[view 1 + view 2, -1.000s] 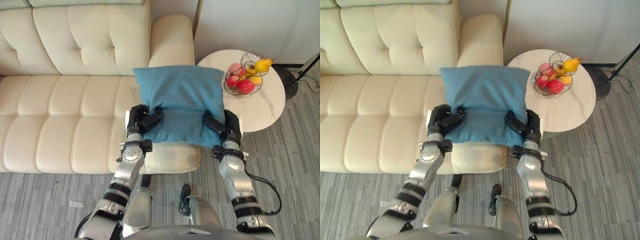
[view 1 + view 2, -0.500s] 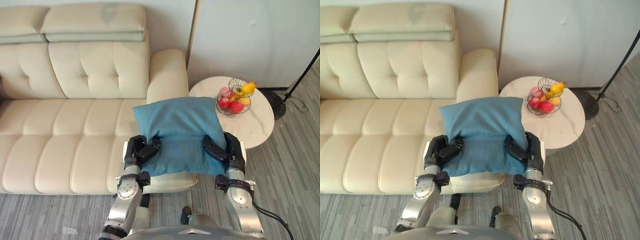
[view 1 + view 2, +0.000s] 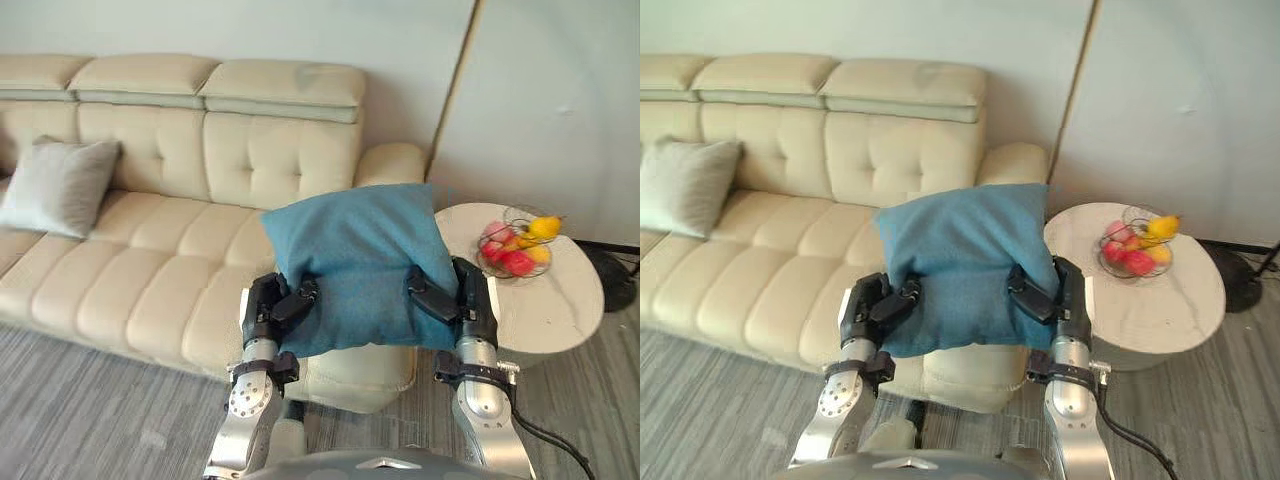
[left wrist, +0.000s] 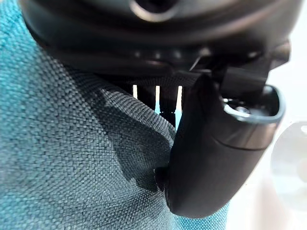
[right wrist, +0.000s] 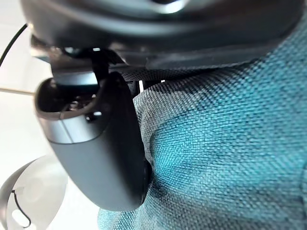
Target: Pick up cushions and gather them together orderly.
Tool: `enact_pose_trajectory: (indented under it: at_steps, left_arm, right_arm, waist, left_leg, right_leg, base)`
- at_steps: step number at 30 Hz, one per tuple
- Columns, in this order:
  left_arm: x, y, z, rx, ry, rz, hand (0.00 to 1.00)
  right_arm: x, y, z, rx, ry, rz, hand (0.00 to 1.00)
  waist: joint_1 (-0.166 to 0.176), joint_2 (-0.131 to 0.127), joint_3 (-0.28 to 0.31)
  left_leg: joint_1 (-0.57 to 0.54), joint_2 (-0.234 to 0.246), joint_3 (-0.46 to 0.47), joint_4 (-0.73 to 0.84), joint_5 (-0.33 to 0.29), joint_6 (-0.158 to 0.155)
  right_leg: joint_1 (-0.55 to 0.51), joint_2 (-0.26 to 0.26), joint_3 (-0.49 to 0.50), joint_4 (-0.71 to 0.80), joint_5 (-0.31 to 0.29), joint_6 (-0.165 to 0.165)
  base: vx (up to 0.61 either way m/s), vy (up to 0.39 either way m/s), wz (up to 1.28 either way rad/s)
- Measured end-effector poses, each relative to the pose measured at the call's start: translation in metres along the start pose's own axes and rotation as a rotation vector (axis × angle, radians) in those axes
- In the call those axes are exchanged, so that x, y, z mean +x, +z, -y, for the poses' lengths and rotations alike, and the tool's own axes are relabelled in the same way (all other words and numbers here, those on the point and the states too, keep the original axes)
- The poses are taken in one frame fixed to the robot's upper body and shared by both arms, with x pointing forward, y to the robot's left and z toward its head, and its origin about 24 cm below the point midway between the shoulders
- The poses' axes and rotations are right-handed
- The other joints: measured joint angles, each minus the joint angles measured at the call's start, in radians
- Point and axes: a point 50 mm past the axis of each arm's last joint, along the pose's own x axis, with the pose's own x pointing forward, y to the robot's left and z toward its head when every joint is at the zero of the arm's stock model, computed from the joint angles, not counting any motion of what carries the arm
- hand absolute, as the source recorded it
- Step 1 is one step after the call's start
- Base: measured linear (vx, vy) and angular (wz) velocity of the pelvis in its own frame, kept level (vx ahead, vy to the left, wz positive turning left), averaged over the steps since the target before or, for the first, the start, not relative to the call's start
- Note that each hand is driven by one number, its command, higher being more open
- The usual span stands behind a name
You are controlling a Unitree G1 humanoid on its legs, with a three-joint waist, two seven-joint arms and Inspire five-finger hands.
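Blue cushion (image 3: 355, 260) now higher above the sofa (image 3: 150, 270), left hand (image 3: 272, 305) and right hand (image 3: 462, 300) each pinching it, fingers hidden underneath

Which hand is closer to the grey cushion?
Left. The left hand grips the blue cushion on the side nearer the grey cushion; the right hand grips the far side.

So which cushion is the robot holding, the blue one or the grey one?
The blue cushion: the left robot hand and the right robot hand grip its sides. The grey cushion leans against the sofa back, untouched.
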Motion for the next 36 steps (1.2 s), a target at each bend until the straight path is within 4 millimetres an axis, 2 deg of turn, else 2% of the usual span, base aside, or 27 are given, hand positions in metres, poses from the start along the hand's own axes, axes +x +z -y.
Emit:
enact_pose_trajectory:
  at_steps: [1, 2, 3, 4, 5, 6, 7, 9, 12, 14, 15, 18, 20, 21, 22, 28, 31, 32, 33, 34, 35, 36]
  left_arm:
    - [0.000, 0.000, 0.000, 0.001, -0.001, -0.001, 0.00]
    - [0.000, 0.000, 0.002, 0.003, -0.012, 0.000, 0.00]
    - [0.001, 0.001, 0.004, 0.004, -0.023, 0.005, 0.00]
    - [0.001, -0.001, 0.004, 0.023, -0.038, 0.004, 0.00]
    - [0.001, -0.003, 0.004, 0.038, -0.053, -0.003, 0.00]
    - [0.005, -0.007, 0.009, 0.050, -0.081, -0.013, 0.00]
    - [0.006, -0.008, 0.009, 0.053, -0.083, -0.020, 0.00]
    - [0.008, -0.027, -0.001, 0.105, -0.064, -0.097, 0.00]
    - [0.008, -0.032, -0.006, 0.127, -0.054, -0.120, 0.00]
    - [0.008, -0.032, -0.009, 0.141, -0.060, -0.125, 0.00]
    - [0.008, -0.032, -0.009, 0.142, -0.061, -0.126, 0.00]
    - [0.007, -0.033, -0.008, 0.141, -0.067, -0.131, 0.00]
    - [0.008, -0.032, -0.008, 0.144, -0.076, -0.127, 0.00]
    - [0.010, -0.030, -0.006, 0.152, -0.085, -0.116, 0.00]
    - [0.010, -0.030, -0.005, 0.150, -0.087, -0.117, 0.00]
    - [0.007, -0.028, -0.002, 0.136, -0.090, -0.110, 0.00]
    - [0.003, -0.024, 0.002, 0.110, -0.092, -0.092, 0.00]
    - [0.003, -0.021, 0.003, 0.100, -0.097, -0.081, 0.00]
    - [0.002, -0.022, 0.005, 0.091, -0.101, -0.083, 0.00]
    - [0.002, -0.022, 0.005, 0.089, -0.100, -0.085, 0.00]
    - [-0.001, -0.025, 0.004, 0.085, -0.098, -0.096, 0.00]
    - [-0.001, -0.025, 0.003, 0.083, -0.095, -0.097, 0.00]
  right_arm:
    - [0.000, 0.000, 0.000, -0.001, -0.002, 0.000, 0.00]
    - [0.001, 0.000, 0.003, -0.003, -0.011, 0.000, 0.00]
    - [0.002, 0.000, 0.005, -0.005, -0.021, 0.004, 0.00]
    - [0.006, -0.004, 0.005, -0.002, -0.032, -0.012, 0.00]
    - [0.008, -0.008, 0.006, -0.001, -0.043, -0.029, 0.00]
    - [0.013, -0.013, 0.009, -0.007, -0.063, -0.046, 0.00]
    - [0.015, -0.015, 0.010, -0.011, -0.066, -0.054, 0.00]
    - [0.017, -0.037, 0.004, -0.039, -0.049, -0.143, 0.00]
    - [0.013, -0.051, 0.001, -0.047, -0.036, -0.208, 0.00]
    - [0.010, -0.057, -0.001, -0.048, -0.031, -0.242, 0.00]
    - [0.010, -0.058, -0.001, -0.046, -0.031, -0.247, 0.00]
    - [0.010, -0.058, 0.000, -0.048, -0.035, -0.247, 0.00]
    - [0.008, -0.058, 0.001, -0.043, -0.040, -0.246, 0.00]
    - [0.008, -0.055, 0.002, -0.039, -0.045, -0.234, 0.00]
    - [0.009, -0.053, 0.003, -0.045, -0.043, -0.226, 0.00]
    - [0.005, -0.048, 0.007, -0.045, -0.048, -0.202, 0.00]
    - [0.002, -0.040, 0.010, -0.039, -0.059, -0.172, 0.00]
    - [0.001, -0.035, 0.012, -0.035, -0.066, -0.153, 0.00]
    - [-0.002, -0.035, 0.015, -0.041, -0.072, -0.155, 0.00]
    - [-0.003, -0.036, 0.016, -0.042, -0.072, -0.156, 0.00]
    - [-0.004, -0.037, 0.016, -0.044, -0.071, -0.161, 0.00]
    - [-0.003, -0.035, 0.015, -0.042, -0.066, -0.155, 0.00]
  waist:
    - [-0.002, 0.001, -0.001]
    - [-0.010, 0.013, -0.009]
    - [-0.016, 0.018, -0.012]
    - [-0.036, -0.003, -0.034]
    - [-0.051, -0.023, -0.051]
    - [-0.052, -0.025, -0.047]
    - [-0.051, -0.023, -0.046]
    - [-0.051, -0.039, -0.032]
    - [-0.051, -0.041, -0.024]
    - [-0.053, -0.047, 0.002]
    - [-0.057, -0.053, 0.013]
    - [-0.067, -0.065, 0.042]
    - [-0.088, -0.077, 0.037]
    - [-0.090, -0.101, 0.032]
    - [-0.083, -0.093, 0.030]
    - [-0.060, -0.063, 0.028]
    - [-0.059, -0.054, 0.024]
    - [-0.061, -0.042, 0.031]
    - [-0.062, -0.023, 0.036]
    - [-0.062, -0.020, 0.036]
    - [-0.057, -0.013, 0.031]
    - [-0.048, -0.018, 0.023]
  left_leg:
    - [0.009, 0.010, 0.022, 0.050, -0.006, 0.005]
    - [0.034, 0.029, 0.068, 0.089, -0.045, 0.013]
    - [0.030, 0.029, 0.090, 0.043, -0.040, 0.005]
    - [0.064, -0.013, 0.083, -0.121, -0.014, -0.024]
    - [0.111, -0.036, 0.063, -0.247, -0.005, -0.026]
    - [0.135, -0.037, 0.088, -0.282, -0.005, -0.022]
    - [0.148, -0.037, 0.094, -0.310, 0.012, -0.032]
    - [0.247, -0.084, 0.113, -0.485, 0.112, -0.015]
    - [0.277, -0.098, 0.127, -0.544, 0.136, -0.001]
    - [0.291, -0.109, 0.129, -0.572, 0.145, 0.006]
    - [0.293, -0.112, 0.123, -0.572, 0.142, 0.012]
    - [0.292, -0.113, 0.069, -0.562, 0.143, 0.019]
    - [0.268, -0.128, 0.001, -0.559, 0.158, 0.019]
    - [0.239, -0.154, -0.041, -0.553, 0.168, 0.013]
    - [0.220, -0.157, -0.060, -0.550, 0.178, 0.001]
    - [0.202, -0.147, -0.179, -0.551, 0.193, -0.017]
    - [0.163, -0.154, -0.219, -0.507, 0.162, -0.016]
    - [0.103, -0.139, -0.164, -0.392, 0.096, -0.003]
    - [0.049, -0.047, 0.003, -0.237, 0.026, 0.009]
    - [0.046, -0.036, 0.020, -0.226, 0.022, 0.010]
    - [0.037, 0.015, 0.102, -0.179, 0.003, 0.013]
    - [0.030, 0.012, 0.132, -0.186, 0.003, 0.013]
  right_leg:
    - [0.006, 0.000, -0.009, 0.000, 0.000, 0.000]
    - [0.013, 0.001, -0.032, 0.001, 0.000, 0.000]
    - [0.010, 0.003, -0.049, 0.003, 0.002, 0.003]
    - [-0.010, 0.000, -0.068, -0.034, 0.014, 0.001]
    - [-0.016, -0.022, -0.098, -0.073, 0.043, -0.002]
    - [-0.007, -0.018, -0.122, -0.106, 0.081, 0.012]
    - [-0.005, -0.016, -0.123, -0.113, 0.087, 0.011]
    - [0.025, -0.028, -0.082, -0.156, 0.129, 0.028]
    - [0.026, -0.027, -0.043, -0.177, 0.152, 0.037]
    - [0.027, -0.031, -0.009, -0.174, 0.162, 0.042]
    - [0.026, -0.030, 0.033, -0.167, 0.164, 0.044]
    - [-0.002, 0.002, 0.303, -0.097, 0.158, 0.042]
    - [-0.004, 0.032, 0.476, -0.109, 0.099, 0.014]
    - [0.013, 0.021, 0.523, -0.153, 0.067, 0.063]
    - [0.010, 0.023, 0.490, -0.155, 0.075, 0.089]
    - [0.055, 0.039, 0.381, -0.164, 0.073, 0.087]
    - [0.068, 0.039, 0.354, -0.163, 0.073, 0.087]
    - [0.092, 0.034, 0.320, -0.168, 0.074, 0.087]
    - [0.142, 0.048, 0.265, -0.174, 0.072, 0.086]
    - [0.147, 0.050, 0.260, -0.175, 0.071, 0.085]
    - [0.170, 0.051, 0.238, -0.173, 0.061, 0.083]
    - [0.164, 0.036, 0.234, -0.169, 0.057, 0.084]
  base:
    - [-0.02, 0.056, 0.50]
    - [-0.03, 0.069, 0.53]
    - [-0.08, 0.082, 0.83]
    - [-0.07, 0.090, 0.79]
    - [-0.04, 0.075, 0.89]
    - [0.00, 0.077, 0.55]
    - [-0.01, 0.069, 0.33]
    - [-0.04, 0.100, -0.04]
    - [-0.03, 0.089, -0.15]
    - [-0.04, 0.112, 0.00]
    - [-0.04, 0.074, 0.19]
    - [-0.02, 0.036, 0.45]
    - [0.05, -0.087, 1.02]
    - [0.07, -0.149, 1.19]
    - [0.06, -0.148, 0.86]
    - [0.04, -0.083, 0.63]
    - [0.00, 0.008, 0.59]
    - [0.01, -0.004, 1.01]
    - [0.02, -0.039, 0.97]
    - [0.03, -0.059, 0.90]
    - [0.06, -0.006, 0.55]
    - [0.06, 0.030, 0.56]
